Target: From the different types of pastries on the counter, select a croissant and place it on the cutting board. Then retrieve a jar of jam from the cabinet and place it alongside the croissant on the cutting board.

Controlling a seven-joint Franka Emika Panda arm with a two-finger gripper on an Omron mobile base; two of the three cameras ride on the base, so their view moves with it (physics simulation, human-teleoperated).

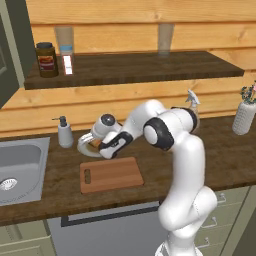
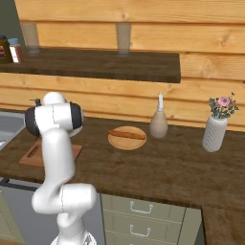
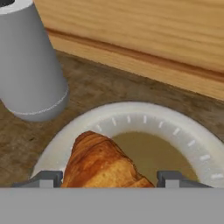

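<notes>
The claw (image 3: 107,178) stands wide, a fingertip on either side of the plump golden-brown croissant (image 3: 101,164), which lies on a round white plate (image 3: 183,135) near the back edge of the dark wood counter (image 1: 220,160). Closing off-centre could squash or slide the pastry against the rim.

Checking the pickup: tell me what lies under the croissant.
The croissant lies on a white plate with a tan centre, between the claw fingertips. The plate beneath the pastry is only partly covered.
</notes>
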